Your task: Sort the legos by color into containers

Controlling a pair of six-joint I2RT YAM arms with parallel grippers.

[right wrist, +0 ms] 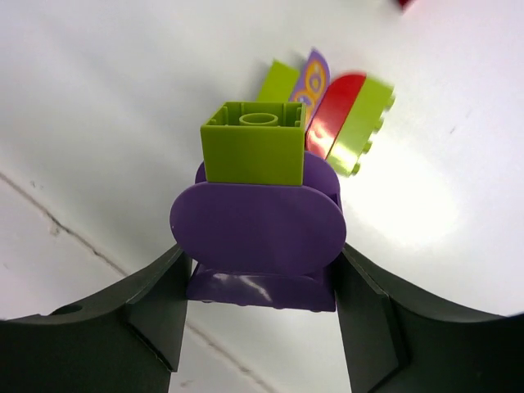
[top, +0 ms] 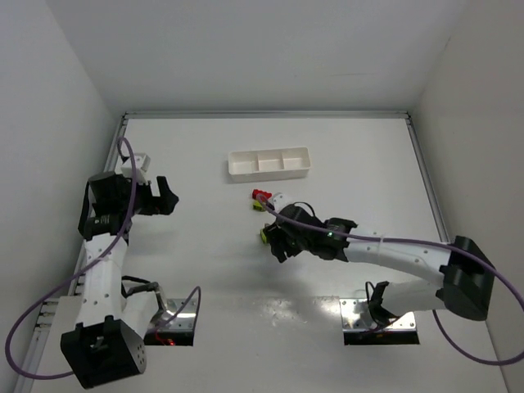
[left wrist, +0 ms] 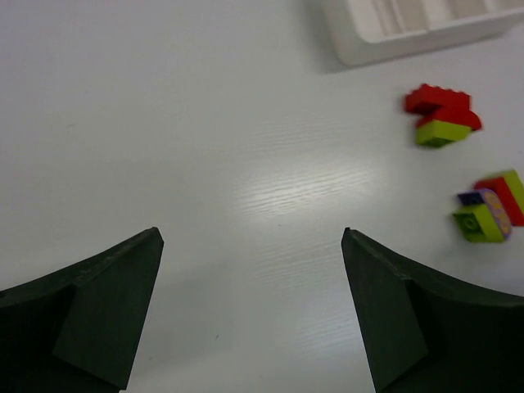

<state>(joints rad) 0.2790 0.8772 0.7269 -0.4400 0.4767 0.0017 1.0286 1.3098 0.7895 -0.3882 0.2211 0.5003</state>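
My right gripper (right wrist: pixel 260 248) is shut on a purple lego (right wrist: pixel 258 229) with a rounded plate, its fingers pressed against both sides. A lime green brick (right wrist: pixel 255 151) is stuck on the purple one. Just beyond lies a small cluster (right wrist: pixel 336 115) of lime, red and patterned purple pieces. In the top view this gripper (top: pixel 274 237) is at mid-table, below a red lego (top: pixel 261 195) and the white three-compartment tray (top: pixel 268 162). My left gripper (top: pixel 168 199) hangs open over bare table at the left, nothing between its fingers (left wrist: pixel 123 295).
The left wrist view shows the tray's corner (left wrist: pixel 409 33), a red brick on a lime one (left wrist: pixel 438 100), and the mixed cluster (left wrist: pixel 491 209) at the right edge. White walls enclose the table on three sides.
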